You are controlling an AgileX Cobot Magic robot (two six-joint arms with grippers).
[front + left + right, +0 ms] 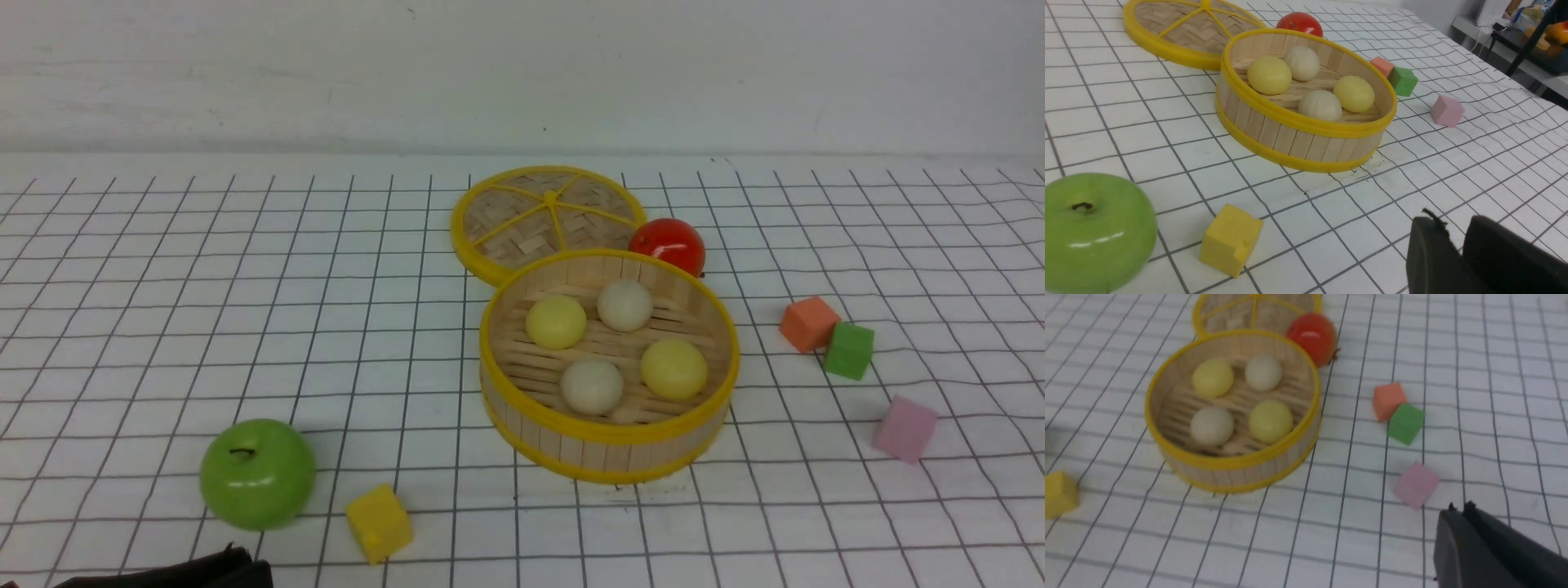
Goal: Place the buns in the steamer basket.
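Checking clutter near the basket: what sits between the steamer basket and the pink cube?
Nothing: in the front view only bare gridded cloth separates the steamer basket from the pink cube.

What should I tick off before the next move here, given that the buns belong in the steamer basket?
1. All four buns inside the steamer basket: ok. Two yellow buns and two off-white buns lie on its floor.
2. No bun left on the table: ok in all three views.
3. Right claw empty: ok, shut on nothing, away from the basket.
4. Left claw empty: ok, nothing between its fingers; open or shut, cannot tell.
5. Lid off the basket: ok, lying flat behind it beside the tomato.
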